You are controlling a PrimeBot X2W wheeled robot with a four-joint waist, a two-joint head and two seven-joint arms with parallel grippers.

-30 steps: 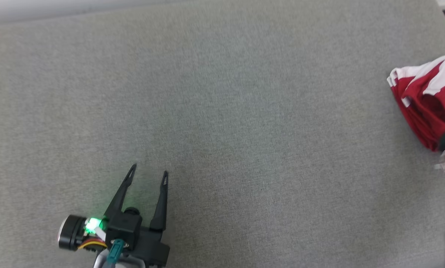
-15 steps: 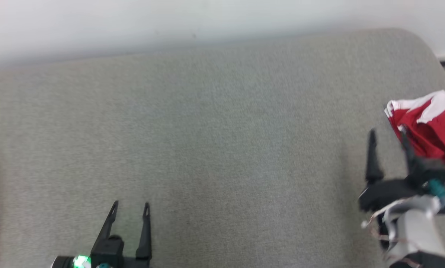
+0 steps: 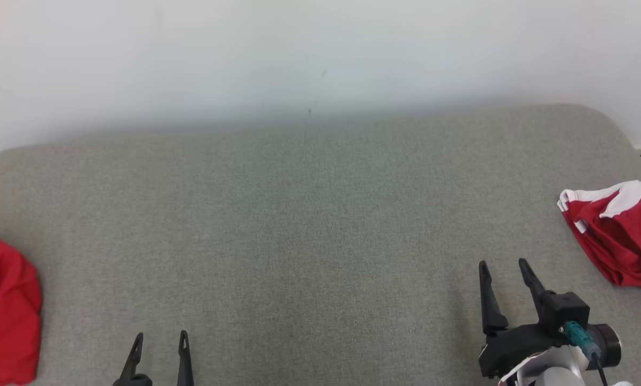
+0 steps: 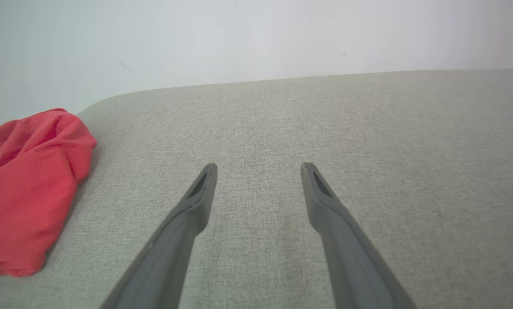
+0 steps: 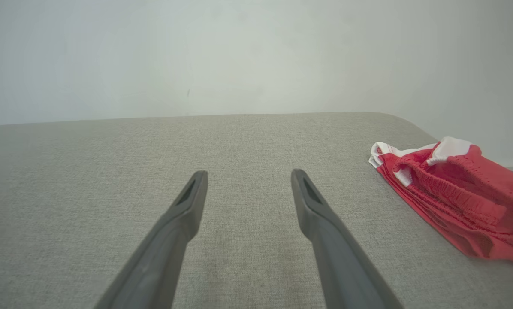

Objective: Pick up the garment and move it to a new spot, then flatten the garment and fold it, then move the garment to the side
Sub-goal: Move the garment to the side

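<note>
Grey padded surface (image 3: 320, 214) carries two items. Crumpled red garment (image 3: 4, 316) lies at its left edge: soft, light, limp; judged best gripped at a raised fold. Red-and-white garment (image 3: 615, 241) lies folded at right. Left gripper (image 3: 161, 338), right gripper (image 3: 502, 264): fingers apart, empty

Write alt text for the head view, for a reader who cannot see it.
A wide grey fabric surface lies before a white wall, with a crumpled red garment at its left edge and a red and white garment at its right edge. Both the left gripper and the right gripper stand open and empty along the bottom, touching neither garment.
</note>
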